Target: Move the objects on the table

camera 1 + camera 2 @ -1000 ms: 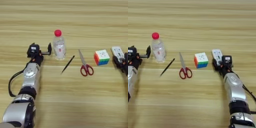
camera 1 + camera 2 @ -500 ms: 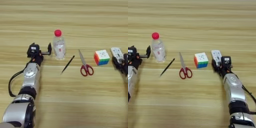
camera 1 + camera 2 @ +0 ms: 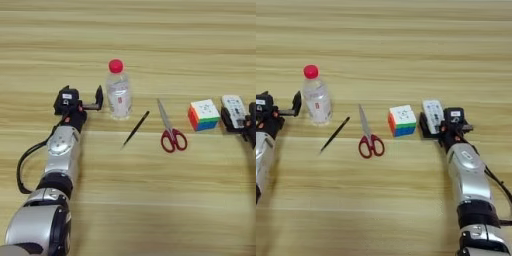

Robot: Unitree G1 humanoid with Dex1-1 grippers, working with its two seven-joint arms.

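Note:
A clear bottle with a red cap stands upright at the left of the table. To its right lie a thin black pen, red-handled scissors, a multicoloured puzzle cube and a white remote control, roughly in a row. My left gripper rests on the table just left of the bottle, open, one finger close to the bottle's side. My right gripper lies at the remote, open, with the remote's near end between its fingers.
Both forearms reach in above the table, the left one running down the left side and the right one down the right side. A black cable loops beside the left arm.

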